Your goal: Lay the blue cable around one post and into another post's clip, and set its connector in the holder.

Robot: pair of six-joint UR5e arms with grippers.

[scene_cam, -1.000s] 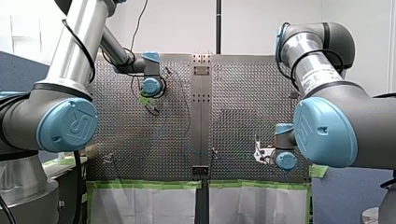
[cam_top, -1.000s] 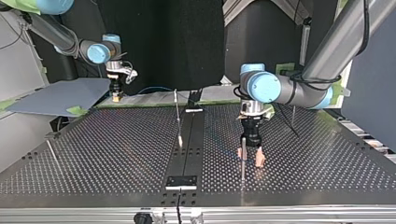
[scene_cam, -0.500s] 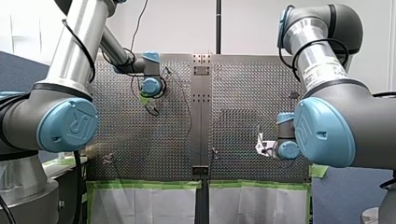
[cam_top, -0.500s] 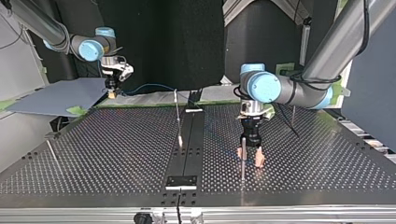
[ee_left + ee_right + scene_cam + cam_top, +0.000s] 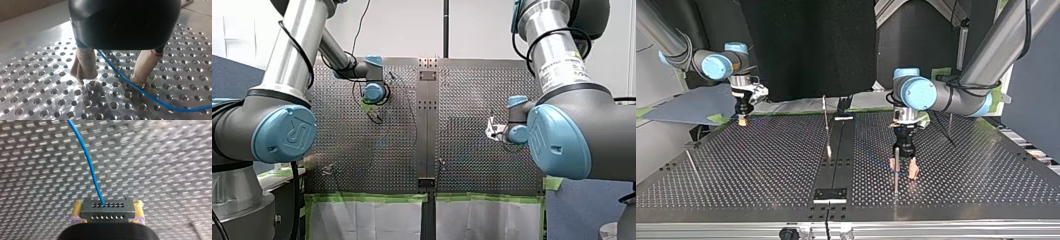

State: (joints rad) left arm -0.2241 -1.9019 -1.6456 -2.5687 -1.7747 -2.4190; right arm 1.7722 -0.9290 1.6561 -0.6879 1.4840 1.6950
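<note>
Blue cable (image 5: 160, 100) runs over the perforated tabletop (image 5: 37, 82) and passes between the spread, beige-padded fingers of the left end effector (image 5: 111, 83), which grips nothing. The yellow-padded right end effector (image 5: 108, 213) is clamped on the dark connector (image 5: 107, 208) at the cable's end.

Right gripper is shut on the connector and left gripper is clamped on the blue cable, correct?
Not quite. My left gripper is open: the left wrist view shows its fingers apart, with the blue cable running between them unclamped. My right gripper is shut on the connector, as you say.
</note>
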